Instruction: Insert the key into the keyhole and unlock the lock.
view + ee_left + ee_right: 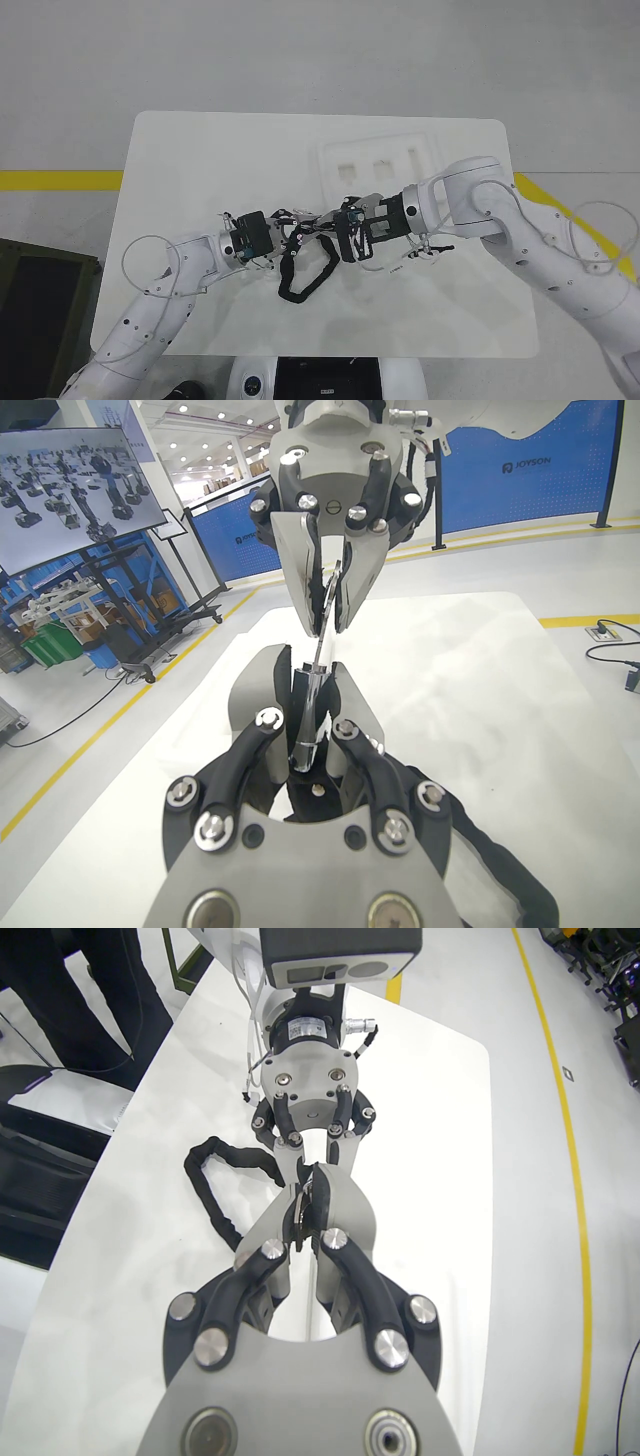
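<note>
White table (pixel 200 180), top view. Counted: one lock (pixel 308 228), one key (pixel 325 224), one black cable loop (pixel 305 275), one foam tray (pixel 345 185), two grippers. My left gripper (pixel 298 230) and right gripper (pixel 338 222) meet tip to tip at mid-table, about halfway between the near edge and the far one. The cable loop lies on the table below them, towards the near edge. The tray with its recesses sits at the far edge, on my right half. Grey floor (pixel 300 50) all round, with a yellow line (pixel 60 180) running past both short edges.

Left wrist view: my left gripper (pixel 310 670) is clamped narrow on the chrome lock cylinder (pixel 309 720), with its keyhole end facing away from my wrist. Opposite, my right gripper (pixel 327 627) pinches the key head. The key blade (pixel 324 647) points straight at me and its tip touches the keyhole end. I can't tell how deep it goes. The key's long axis is in line with the cylinder. The sleeved cable (pixel 500 860) trails off beside my wrist. Room behind: blue panels (pixel 525 475), a screen on a stand (pixel 75 495), green bins (pixel 45 647).

Right wrist view: my right gripper (pixel 305 1193) is closed tight on the key (pixel 299 1213), blade pointing away towards the left gripper (pixel 314 1163). The key's axis runs along the table's length. The cable loop (pixel 215 1198) rests on the table beside them.
</note>
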